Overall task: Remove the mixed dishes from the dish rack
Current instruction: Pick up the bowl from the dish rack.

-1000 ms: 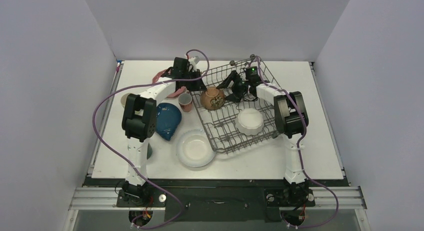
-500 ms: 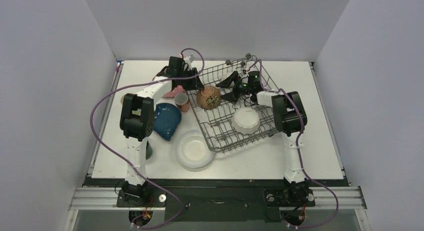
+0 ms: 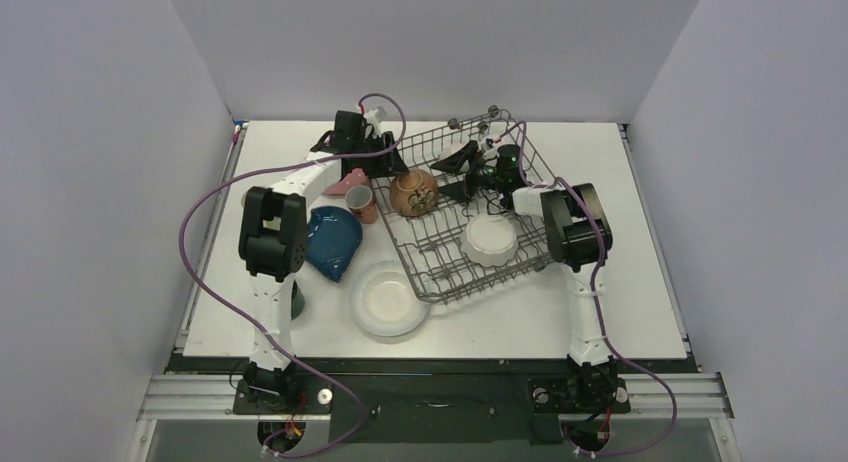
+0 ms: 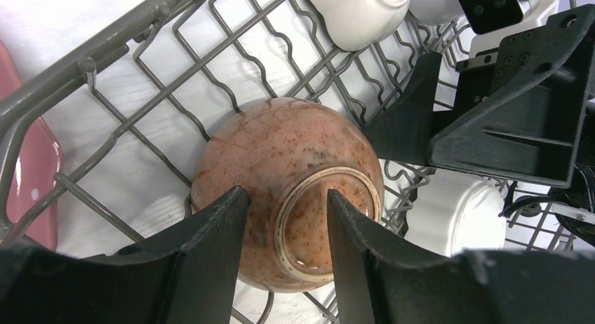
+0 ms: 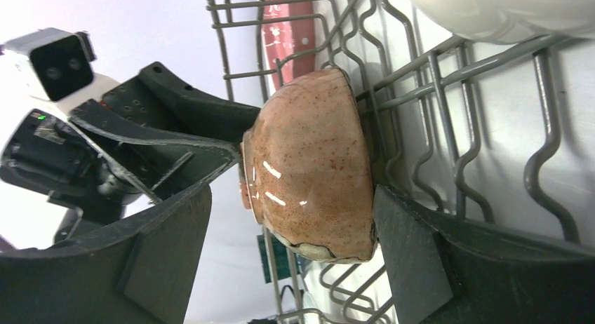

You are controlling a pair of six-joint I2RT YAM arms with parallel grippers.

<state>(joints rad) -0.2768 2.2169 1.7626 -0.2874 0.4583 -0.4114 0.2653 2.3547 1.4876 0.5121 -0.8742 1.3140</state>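
The dish rack point(image 3: 515, 267) sits skewed on the table. A brown bowl point(image 3: 413, 192) lies on its side in the rack's left end, foot ring toward my left gripper point(image 3: 385, 167). In the left wrist view my left gripper point(image 4: 284, 194) is open, its fingertips either side of the edge of the bowl's point(image 4: 281, 149) foot ring. My right gripper point(image 3: 455, 172) comes from the opposite side. In the right wrist view it point(image 5: 291, 198) is wide open, straddling the bowl point(image 5: 309, 170). A white bowl point(image 3: 490, 240) lies in the rack.
On the table left of the rack are a pink dotted plate point(image 3: 345, 182), an orange cup point(image 3: 362, 204), a dark blue leaf dish point(image 3: 333, 240) and a white plate point(image 3: 385, 297). A dark mug point(image 3: 297, 300) shows behind the left arm. Another white bowl point(image 4: 358, 12) sits in the rack.
The rack, with the brown and white bowls in it, has slid a little to the left. Both grippers still reach to the brown bowl from opposite sides.
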